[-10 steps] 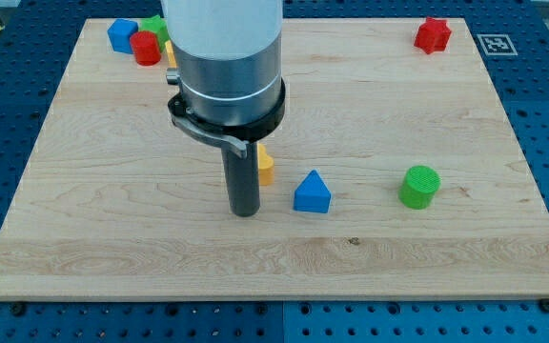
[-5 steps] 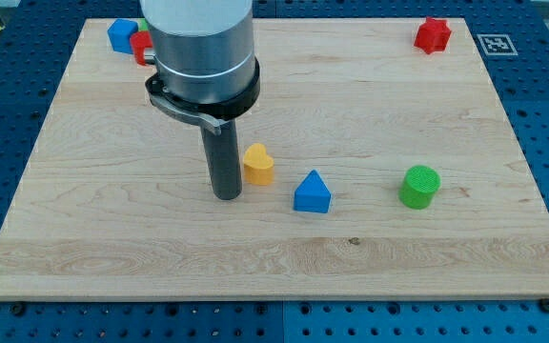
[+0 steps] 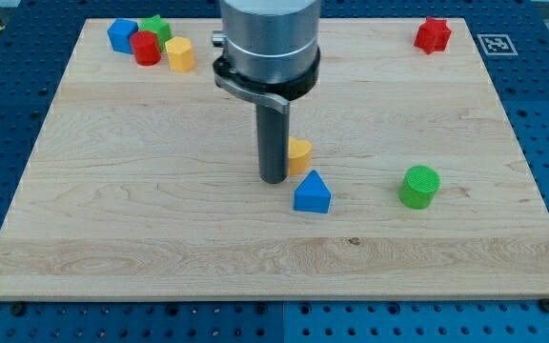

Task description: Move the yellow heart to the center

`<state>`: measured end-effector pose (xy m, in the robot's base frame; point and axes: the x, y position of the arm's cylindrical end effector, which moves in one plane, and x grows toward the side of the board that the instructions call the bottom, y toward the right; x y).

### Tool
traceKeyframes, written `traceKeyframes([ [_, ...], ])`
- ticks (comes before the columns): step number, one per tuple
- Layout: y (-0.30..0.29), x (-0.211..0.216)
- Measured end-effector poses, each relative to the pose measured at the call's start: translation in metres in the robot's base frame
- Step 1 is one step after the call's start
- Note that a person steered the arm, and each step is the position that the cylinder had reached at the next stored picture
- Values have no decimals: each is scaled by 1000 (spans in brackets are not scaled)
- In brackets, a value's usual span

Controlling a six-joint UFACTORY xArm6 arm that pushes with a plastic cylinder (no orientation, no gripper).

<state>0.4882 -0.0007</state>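
Observation:
The yellow heart (image 3: 299, 153) lies near the middle of the wooden board (image 3: 112, 219), partly hidden behind my rod. My tip (image 3: 274, 178) rests on the board right against the heart's left side. A blue triangle block (image 3: 312, 193) sits just below and to the right of the heart, close to it.
A green cylinder (image 3: 419, 186) stands at the right. A red block (image 3: 433, 34) is at the top right corner. At the top left are a blue block (image 3: 120, 35), a red cylinder (image 3: 145, 48), a green block (image 3: 156, 28) and a yellow block (image 3: 180, 54).
My rod moved to the view's right, from the heart's left side, and the yellow heart moved right with it, ending above the blue triangle. The top-left blocks came back into sight.

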Motion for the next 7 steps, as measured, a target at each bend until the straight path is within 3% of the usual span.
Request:
traceKeyframes([
  [7, 35, -60],
])
